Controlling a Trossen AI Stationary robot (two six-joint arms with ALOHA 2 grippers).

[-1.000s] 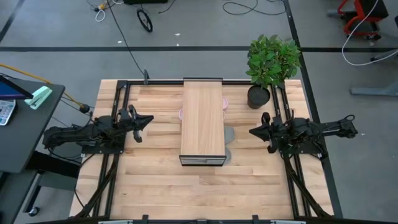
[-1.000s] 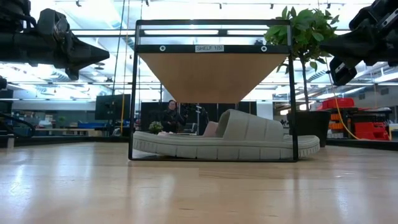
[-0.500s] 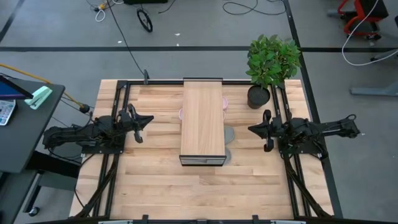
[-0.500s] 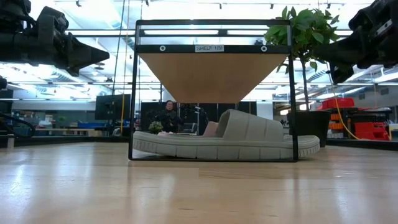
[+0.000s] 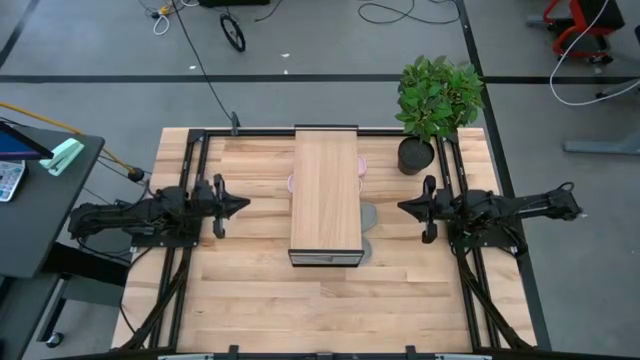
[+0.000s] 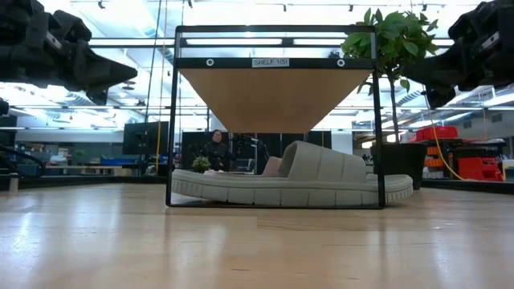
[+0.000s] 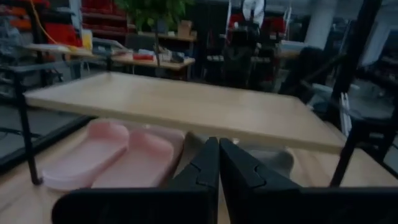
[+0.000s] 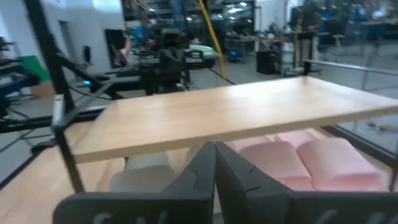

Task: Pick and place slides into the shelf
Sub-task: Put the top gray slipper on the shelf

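Observation:
The shelf (image 5: 326, 196) stands mid-table, a light wood plank top on a dark metal frame. Under it the slides rest sole-down on the tabletop. The grey pair (image 6: 291, 185) lies at the near end, both edges (image 5: 369, 214) poking out on the right. The pink pair (image 7: 118, 152) (image 8: 311, 158) lies toward the far end. My left gripper (image 5: 240, 204) hovers left of the shelf, shut and holding nothing. My right gripper (image 5: 404, 208) hovers right of the shelf, shut and holding nothing.
A potted plant (image 5: 437, 100) stands at the table's far right, close behind the right arm. Bare tabletop (image 5: 330, 305) lies near the front edge. A person (image 6: 217, 150) sits in the room behind the table.
My left gripper has rolled about its own axis and edged slightly toward the shelf. My right gripper has also rolled about its axis and moved a little toward the shelf. The slides and the shelf have stayed put.

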